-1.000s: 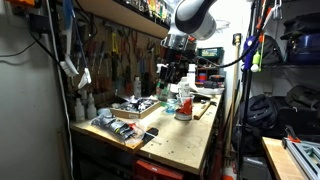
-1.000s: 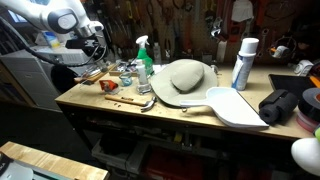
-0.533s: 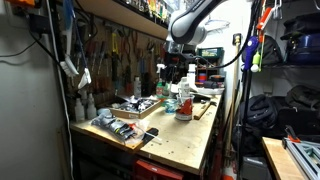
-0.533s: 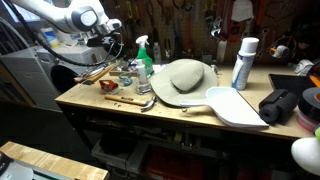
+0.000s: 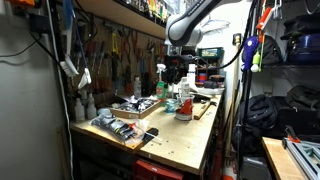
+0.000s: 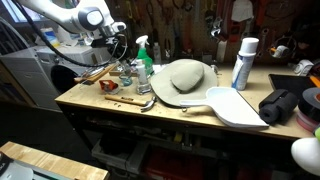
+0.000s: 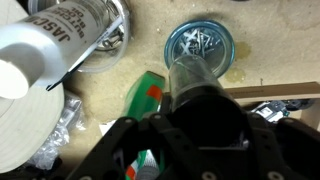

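Black tool (image 6: 119,54) above glass jar (image 7: 203,45), green spray bottle (image 7: 147,100) beside

A workshop: a long wooden workbench (image 6: 170,113) stands against a wall hung thick with hand tools (image 6: 180,25), as both exterior views show. Towards its back edge stand a green spray bottle (image 6: 145,55) and a white aerosol can (image 6: 243,62), and near one front corner lies a tray of small metal parts (image 5: 122,127). A shelf (image 5: 140,10) crowded with bottles runs above, cables (image 5: 68,55) dangle beside it, and storage racks (image 5: 298,50) stand past the bench's end
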